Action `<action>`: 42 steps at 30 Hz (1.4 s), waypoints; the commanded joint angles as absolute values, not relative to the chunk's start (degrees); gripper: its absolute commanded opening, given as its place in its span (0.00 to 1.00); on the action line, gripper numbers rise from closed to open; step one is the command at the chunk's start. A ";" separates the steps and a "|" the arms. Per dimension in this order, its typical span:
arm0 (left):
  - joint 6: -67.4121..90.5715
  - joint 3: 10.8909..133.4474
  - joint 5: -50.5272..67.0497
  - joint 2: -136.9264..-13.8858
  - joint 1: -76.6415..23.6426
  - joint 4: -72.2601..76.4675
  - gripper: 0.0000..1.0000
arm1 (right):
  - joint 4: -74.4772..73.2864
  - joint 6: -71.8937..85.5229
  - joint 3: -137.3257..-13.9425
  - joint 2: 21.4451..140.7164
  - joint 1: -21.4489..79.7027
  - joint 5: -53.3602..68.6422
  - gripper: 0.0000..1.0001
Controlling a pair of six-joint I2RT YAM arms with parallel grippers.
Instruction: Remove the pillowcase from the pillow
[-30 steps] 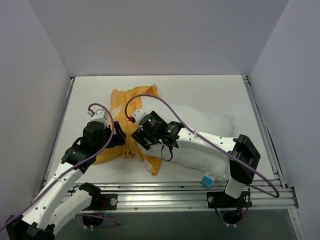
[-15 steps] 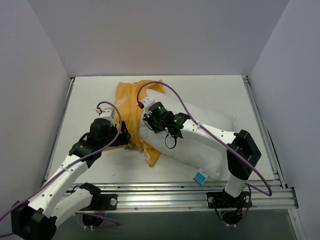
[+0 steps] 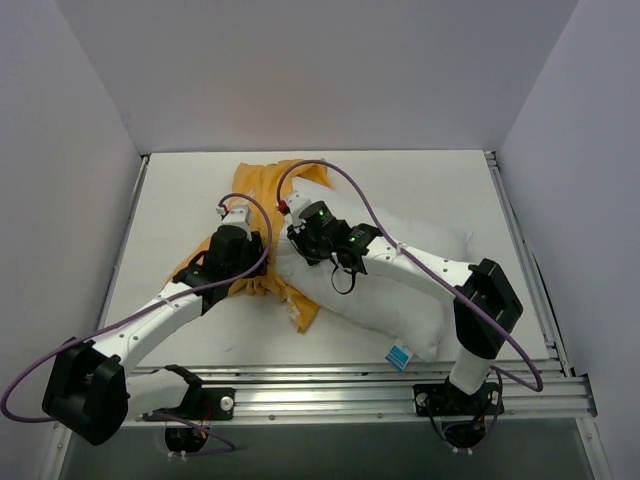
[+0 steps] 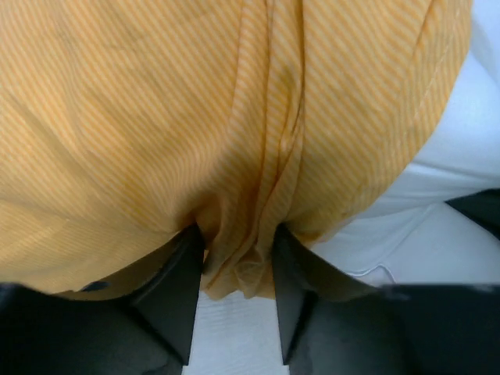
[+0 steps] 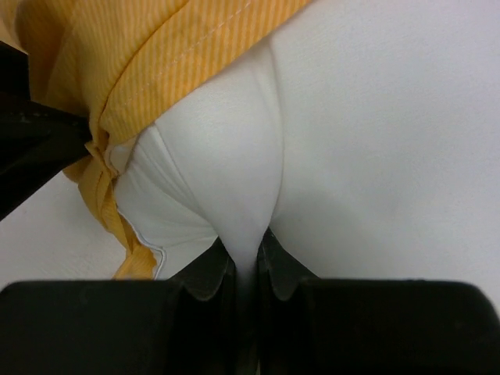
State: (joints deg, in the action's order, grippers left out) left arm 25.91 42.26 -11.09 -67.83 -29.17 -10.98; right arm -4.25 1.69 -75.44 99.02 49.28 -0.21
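Note:
The orange-yellow pillowcase [image 3: 262,190] lies bunched at the table's middle left, still over the left end of the white pillow [image 3: 420,270]. My left gripper [image 3: 250,262] sits on its near side. In the left wrist view the gripper [image 4: 238,258] is closing on a gathered fold of the striped orange pillowcase [image 4: 195,117], with the pillow [image 4: 461,148] showing at the right. My right gripper [image 3: 298,242] is at the pillow's left end. In the right wrist view this gripper [image 5: 246,250] is shut on a pinch of the pillow [image 5: 375,141], just beside the pillowcase hem [image 5: 156,55].
A small blue tag [image 3: 401,355] hangs at the pillow's near corner. Aluminium rails run along the near edge [image 3: 330,385] and the right side [image 3: 525,260] of the table. White walls close in the left, back and right.
My left arm has swung right onto the pillowcase and its jaws are closing on a fold. My right gripper shut on the pillow and moved back, dragging its left end along.

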 commanded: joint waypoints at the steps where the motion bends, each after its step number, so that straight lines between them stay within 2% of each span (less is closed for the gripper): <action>1: 25.22 44.91 -16.42 -69.95 -29.44 -5.36 0.44 | -8.08 3.60 -76.55 98.53 49.13 2.73 0.00; 2: 25.22 45.17 -17.91 -69.87 -29.44 -5.71 0.32 | -8.52 3.60 -76.73 97.83 49.22 2.29 0.00; 3: 25.14 45.44 -19.41 -69.26 -29.44 -6.15 0.09 | -8.87 3.60 -76.64 96.08 49.13 1.68 0.00; 4: 24.88 45.96 -23.60 -68.65 -29.36 -7.20 0.03 | -9.57 3.60 -76.47 95.11 48.96 0.28 0.00; 8: 23.82 48.16 -36.60 -66.54 -28.66 -11.33 0.02 | -11.68 2.82 -74.89 87.64 47.82 -2.11 0.00; 14: 25.75 51.15 -44.38 -65.57 -25.67 -16.96 0.02 | -18.54 0.62 -76.20 75.77 45.01 -2.37 0.00; 23: 24.00 55.72 -41.67 -66.88 -18.56 -17.93 0.02 | -23.29 0.70 -77.70 63.82 39.64 1.93 0.00; 28: 23.21 58.44 -34.49 -69.43 -16.26 -17.14 0.02 | -23.99 0.62 -76.82 62.75 35.78 7.36 0.00; 32: 20.92 57.22 -25.24 -69.08 -17.66 -12.75 0.02 | -22.60 1.75 -76.56 67.92 39.10 9.75 0.00; 34: 20.83 56.78 -23.30 -68.82 -18.28 -12.74 0.02 | -18.73 2.99 -75.85 69.43 43.05 7.57 0.13; 35: 20.83 56.43 -21.20 -68.38 -18.37 -12.83 0.02 | -17.42 3.08 -76.02 71.43 46.63 6.60 0.31; 36: 21.00 55.99 -19.79 -68.03 -18.46 -12.48 0.02 | -15.75 3.16 -76.37 72.85 48.06 6.33 0.43; 37: 21.27 55.64 -18.47 -67.77 -18.63 -12.13 0.02 | -14.86 3.16 -77.25 74.08 49.29 6.07 0.65; 39: 21.80 54.67 -15.04 -67.15 -19.07 -11.17 0.02 | -11.97 2.47 -77.43 77.68 52.98 3.10 0.80; 40: 21.71 54.58 -14.16 -67.15 -19.42 -10.99 0.02 | -11.26 0.81 -77.34 78.65 54.65 0.73 0.90; 42: 21.36 54.84 -11.97 -67.15 -19.34 -11.33 0.02 | -10.03 -1.65 -77.61 82.08 59.40 -7.51 0.98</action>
